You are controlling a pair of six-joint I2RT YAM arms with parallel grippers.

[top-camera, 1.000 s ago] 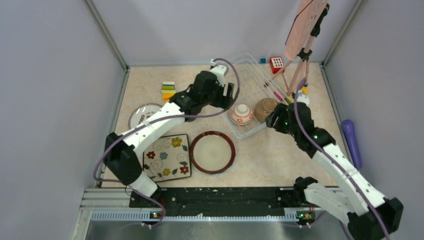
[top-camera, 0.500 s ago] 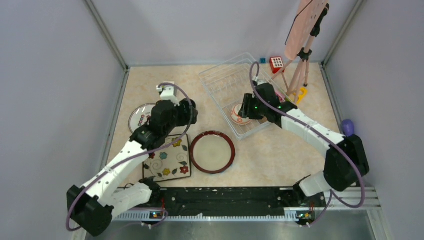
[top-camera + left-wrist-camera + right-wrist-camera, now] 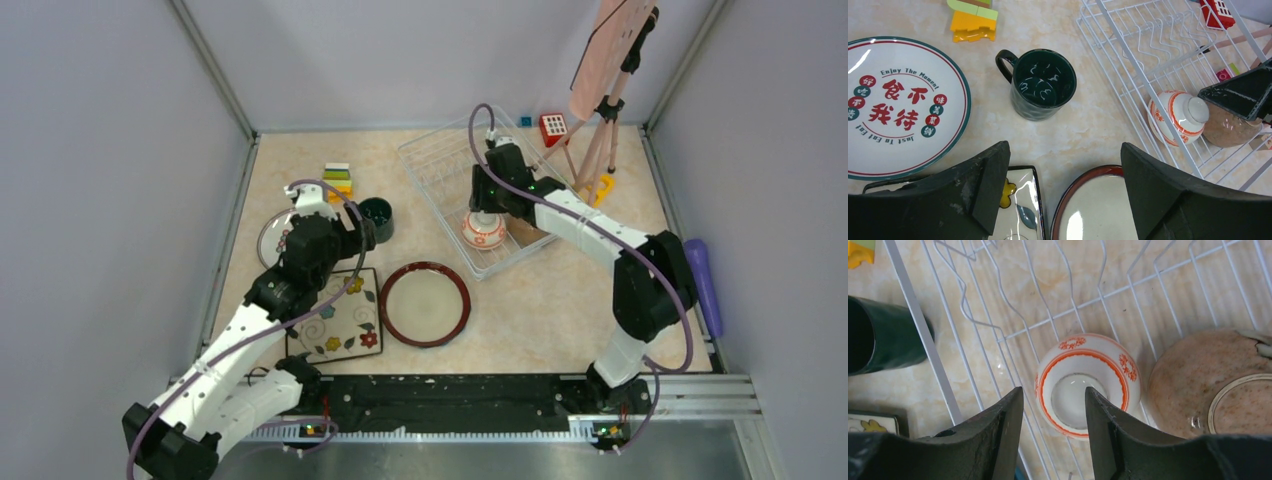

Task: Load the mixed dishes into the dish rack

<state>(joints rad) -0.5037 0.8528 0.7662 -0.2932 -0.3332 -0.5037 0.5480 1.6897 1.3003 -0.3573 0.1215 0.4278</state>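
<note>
Near the teal mug, left gripper: jaws spread wide with nothing between them, hovering just short of the mug on its near side.
Teal mug, place: upright on the table, mouth up, just outside the dish rack, between it and the white red-marked plate.
Teal mug, handling: looks like glazed ceramic, so probably stiff, fairly heavy, slick and breakable. The best hold is probably across the round body, or with one finger inside the wall. The handle points away from the rack and looks too thin for a sure grip.
Right gripper: jaws partly apart, hanging over the orange bowl and lifting nothing.
Orange bowl and brown bowl: both upside down at one end of the rack, side by side. Their raised foot rings are likely the only narrow hold, and their curved sides are likely to slide.
Plates left on the table: the red-rimmed cream plate and the square floral plate lie flat beside each other, and the white red-marked plate lies beyond them. Each is thin, rigid and chippable, and probably has to be taken by a rim edge.
Hard to tell: whether the right fingers touch the orange bowl's foot, and whether the two bowls touch.
Hidden or cut off: the left arm covers part of the white red-marked plate from above. The left fingers hide most of the floral and red-rimmed plates in the wrist view. The brown bowl runs off the right wrist view.
</note>
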